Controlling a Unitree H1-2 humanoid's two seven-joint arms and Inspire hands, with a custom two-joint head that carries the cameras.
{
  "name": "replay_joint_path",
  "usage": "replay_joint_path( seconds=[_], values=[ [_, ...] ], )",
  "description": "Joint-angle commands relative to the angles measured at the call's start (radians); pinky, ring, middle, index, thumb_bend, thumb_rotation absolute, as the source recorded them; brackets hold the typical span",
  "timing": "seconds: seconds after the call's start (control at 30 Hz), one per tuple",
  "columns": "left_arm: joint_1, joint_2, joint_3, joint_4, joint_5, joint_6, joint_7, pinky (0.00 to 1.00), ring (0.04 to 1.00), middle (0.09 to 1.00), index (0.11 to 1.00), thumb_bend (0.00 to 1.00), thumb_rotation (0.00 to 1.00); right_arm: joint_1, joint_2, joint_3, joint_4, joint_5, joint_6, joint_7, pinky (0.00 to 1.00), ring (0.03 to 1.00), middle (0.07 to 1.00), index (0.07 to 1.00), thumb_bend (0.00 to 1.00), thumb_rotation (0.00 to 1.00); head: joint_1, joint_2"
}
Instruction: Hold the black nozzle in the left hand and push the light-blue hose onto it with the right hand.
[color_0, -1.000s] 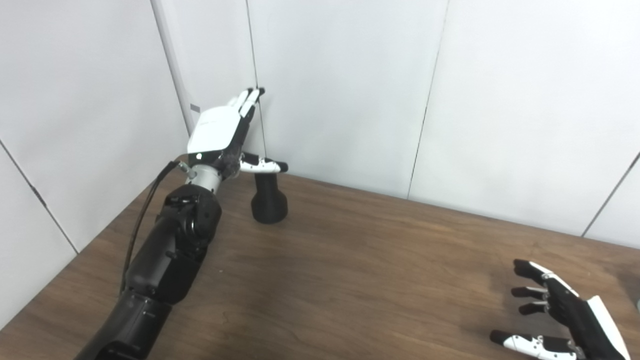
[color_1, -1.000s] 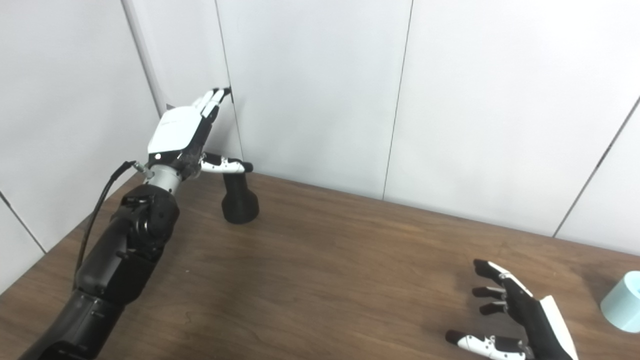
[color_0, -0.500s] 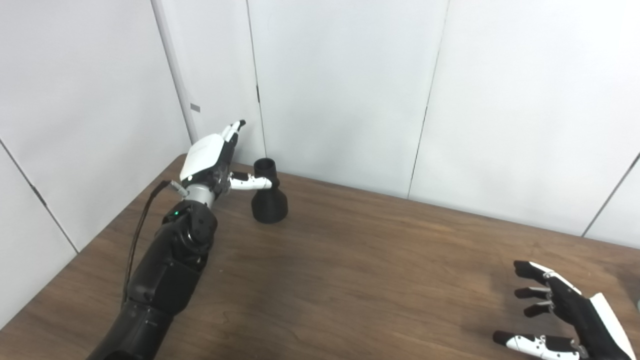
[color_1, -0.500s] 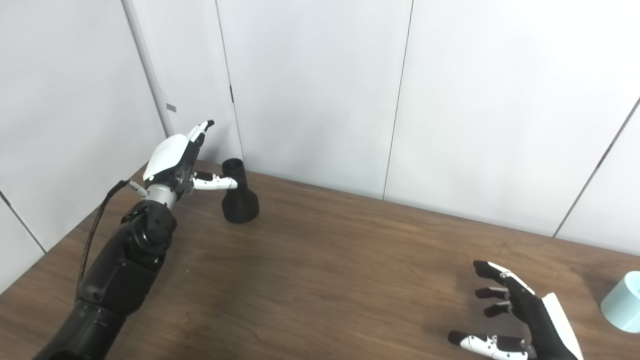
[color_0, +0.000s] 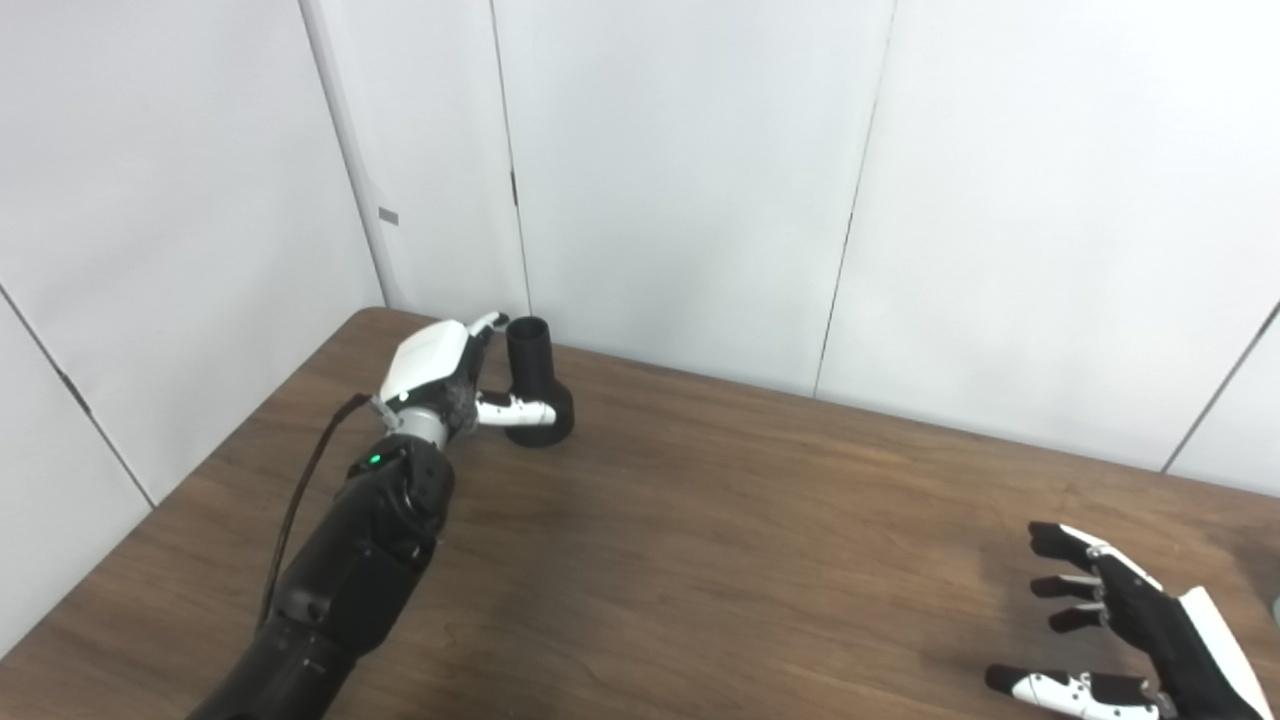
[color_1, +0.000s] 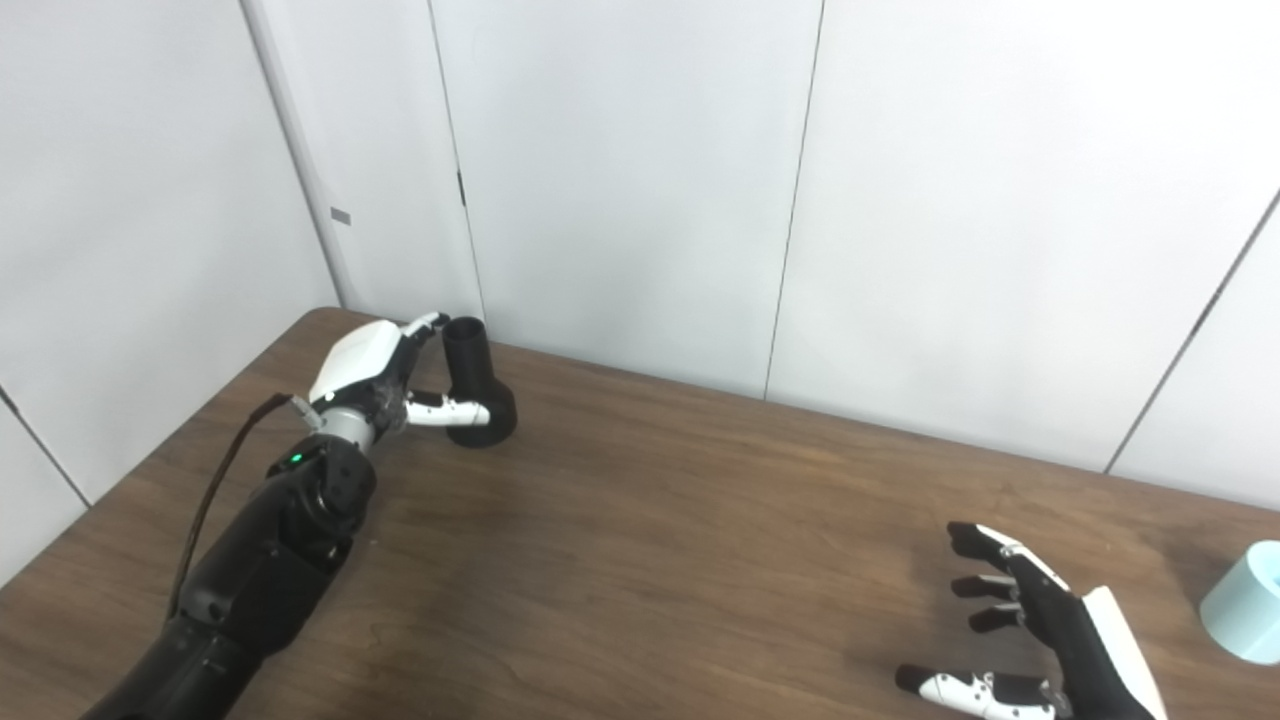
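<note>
**A:** Starting at the left, your left hand (color_0: 437, 367) is reaching up against the black nozzle (color_0: 535, 385) at the far left corner of the desk (color_0: 700, 540). The nozzle is standing upright on its wide base with the narrow neck pointing up. The hand is spread, holding nothing; the thumb is crossing in front of the flared base and the fingers are passing behind the neck, so I'm judging it is framing the nozzle for a grasp.

**B:** Is it touching?

**A:** I'm not able to tell you. The fingers are mostly hiding behind the white back of the hand, and whether the thumb is resting on the base is too fine to make out.

**B:** And on the right?

**A:** Your right hand (color_1: 1030, 630) is waiting low at the near edge, fingers apart and empty, palm partly cut off by the frame. The light-blue hose (color_1: 1243, 603) is sitting on the desk just beyond it at the far right, well apart from the nozzle. It is running off the picture's edge, so you're seeing only a stubby end.
</note>
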Motion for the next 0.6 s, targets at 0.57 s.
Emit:
replay_joint_path(
  seconds=[0.57],
  values=[
    [-0.013,-0.006,-0.009,0.1,-0.034,-0.058,0.061,0.92,0.961,0.891,0.854,0.99,0.4,-0.014,-0.018,-0.005,-0.062,-0.009,0.03,0.023,0.6,0.728,0.816,0.84,0.78,0.0,-0.006,0.023]
  ],
)
